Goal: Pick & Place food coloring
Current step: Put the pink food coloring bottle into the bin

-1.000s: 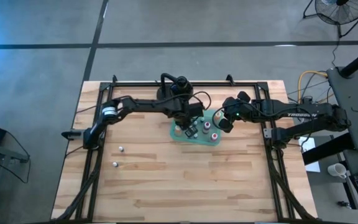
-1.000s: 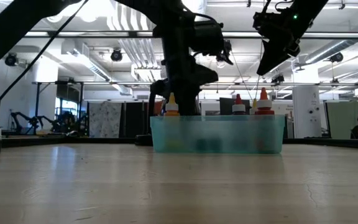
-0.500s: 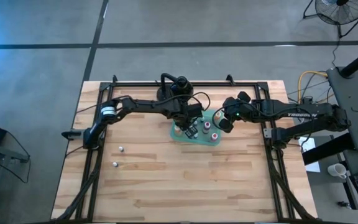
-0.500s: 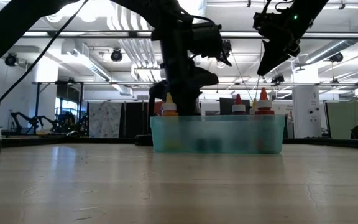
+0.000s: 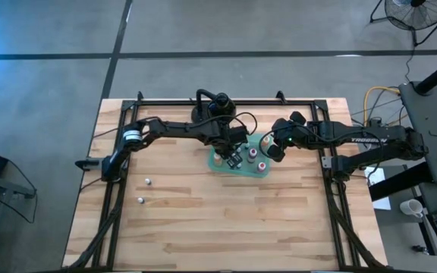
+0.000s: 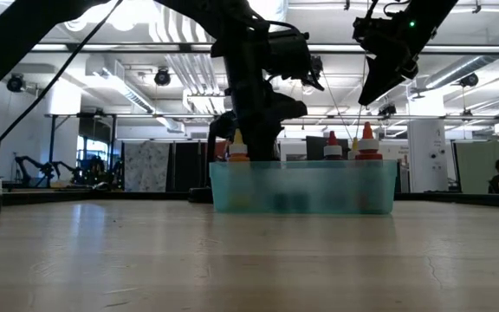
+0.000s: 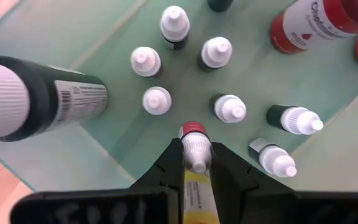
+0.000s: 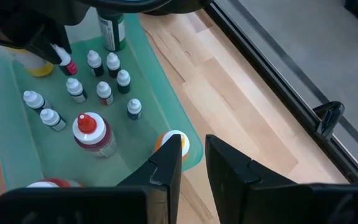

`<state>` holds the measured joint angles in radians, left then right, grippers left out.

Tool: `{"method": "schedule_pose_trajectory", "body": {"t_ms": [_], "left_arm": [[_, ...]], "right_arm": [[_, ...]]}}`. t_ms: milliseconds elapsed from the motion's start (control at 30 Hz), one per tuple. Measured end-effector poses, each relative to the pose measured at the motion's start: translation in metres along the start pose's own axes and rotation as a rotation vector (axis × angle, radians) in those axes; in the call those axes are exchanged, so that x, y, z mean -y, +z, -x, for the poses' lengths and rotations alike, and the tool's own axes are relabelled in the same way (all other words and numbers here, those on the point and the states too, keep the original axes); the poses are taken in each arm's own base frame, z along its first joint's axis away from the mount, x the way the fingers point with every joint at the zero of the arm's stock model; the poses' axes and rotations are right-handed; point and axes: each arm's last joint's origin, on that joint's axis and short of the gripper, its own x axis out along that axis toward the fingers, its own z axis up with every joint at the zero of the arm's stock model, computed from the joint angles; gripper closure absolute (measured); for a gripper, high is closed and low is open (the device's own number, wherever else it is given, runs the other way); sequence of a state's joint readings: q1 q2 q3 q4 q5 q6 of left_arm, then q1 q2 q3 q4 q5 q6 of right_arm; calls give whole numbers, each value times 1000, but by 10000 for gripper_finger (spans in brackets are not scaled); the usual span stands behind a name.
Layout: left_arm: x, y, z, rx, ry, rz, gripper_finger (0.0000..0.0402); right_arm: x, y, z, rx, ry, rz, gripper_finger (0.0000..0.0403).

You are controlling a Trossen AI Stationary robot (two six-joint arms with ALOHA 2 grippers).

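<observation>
One small food coloring bottle [image 7: 196, 163], with a red label and a white cap, is pinched between the fingers of the left gripper [image 7: 196, 160], which hangs over the green tray [image 5: 217, 167]. Several more little bottles [image 7: 156, 99] with white caps stand upright inside this tray, close to each other but apart, just under the held one. Bigger bottles stand in the tray too: a dark green one with a white ribbed cap [image 7: 39, 99], a red one [image 7: 316, 22] and, near the tray's rounded corner, an orange one with a white cap [image 8: 173, 142].

The tray lies on the wooden table [image 5: 226, 220] near the far edge, about midway between the left and right edges. In the low view it is a translucent tub [image 6: 303, 187] with the tips of the taller bottles above its rim.

Two tiny bottles [image 5: 148, 182] lie apart on the bare wood toward the table's left edge, well away from the tray.

The right gripper [image 8: 193, 163] hovers above the tray's right end, holding nothing, its fingers nearly together with only a narrow gap between them.
</observation>
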<state>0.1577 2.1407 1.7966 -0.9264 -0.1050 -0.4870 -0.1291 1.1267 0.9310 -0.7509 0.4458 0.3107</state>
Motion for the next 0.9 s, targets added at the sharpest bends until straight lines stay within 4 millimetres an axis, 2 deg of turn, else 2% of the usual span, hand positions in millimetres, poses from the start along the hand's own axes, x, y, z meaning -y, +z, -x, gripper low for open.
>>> {"method": "schedule_pose_trajectory", "body": {"t_ms": [400,900], "left_arm": [[1,5,14,-1,-39,49,374],[2,5,16,-27,-83,147,373]], "right_arm": [[0,0,0,0,0,12,339],[0,0,0,-1,0,5,339]]}}
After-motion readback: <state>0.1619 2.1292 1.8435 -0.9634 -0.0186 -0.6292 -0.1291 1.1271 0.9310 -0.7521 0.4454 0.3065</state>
